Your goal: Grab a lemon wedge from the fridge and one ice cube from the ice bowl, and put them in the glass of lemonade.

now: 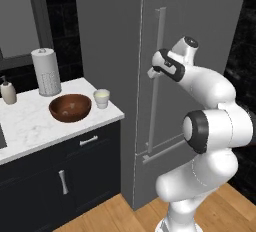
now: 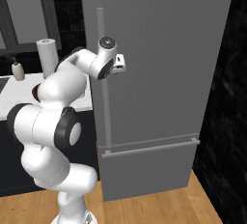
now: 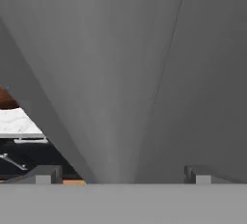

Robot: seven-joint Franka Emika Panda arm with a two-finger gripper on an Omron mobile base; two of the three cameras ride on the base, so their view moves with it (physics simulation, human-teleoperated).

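Beside fridge [image 1: 115,51], ice bowl [image 1: 70,107], paper-towel roll [image 1: 46,71]

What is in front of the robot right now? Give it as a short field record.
fridge: shut
handle: vertical grey bar, between the gripper's fingers
gripper: open, at the handle, not clamped
ice bowl: on the counter
glass of lemonade: upright, right of the bowl
paper-towel roll: behind the bowl
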